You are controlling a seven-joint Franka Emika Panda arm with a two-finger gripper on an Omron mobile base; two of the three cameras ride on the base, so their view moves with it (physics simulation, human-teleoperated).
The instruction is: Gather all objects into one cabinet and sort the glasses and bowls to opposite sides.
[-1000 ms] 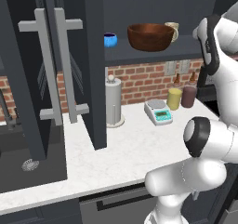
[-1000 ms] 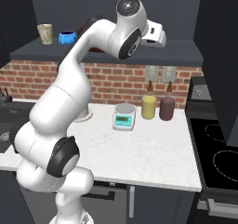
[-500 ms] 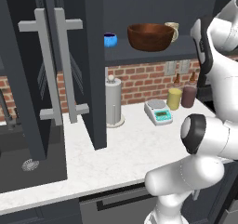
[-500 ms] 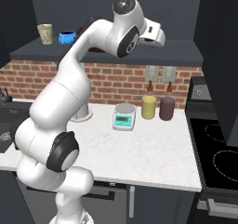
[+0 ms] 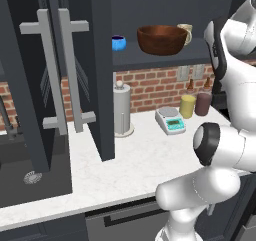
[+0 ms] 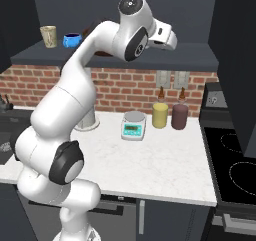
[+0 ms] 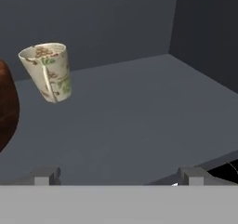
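Open shelf [image 7: 139, 107] room is seen at centre frame; the cup [image 7: 47, 71] sits upper left beside the wooden bowl [image 7: 7, 107]. The hand [image 7: 118, 175] is held wide open, empty, at the shelf's edge.

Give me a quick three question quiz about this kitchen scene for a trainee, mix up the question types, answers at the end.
1. True or false: the blue bowl sits inside the wooden bowl.
2. On the counter, what stands right beside the yellow canister? A) paper towel roll B) dark maroon canister C) cup
3. In the hand view, is the gripper open or shut?

Key: 1 false, they stand apart on the cabinet shelf. 2 B. 3 open, holding nothing, cup ahead.
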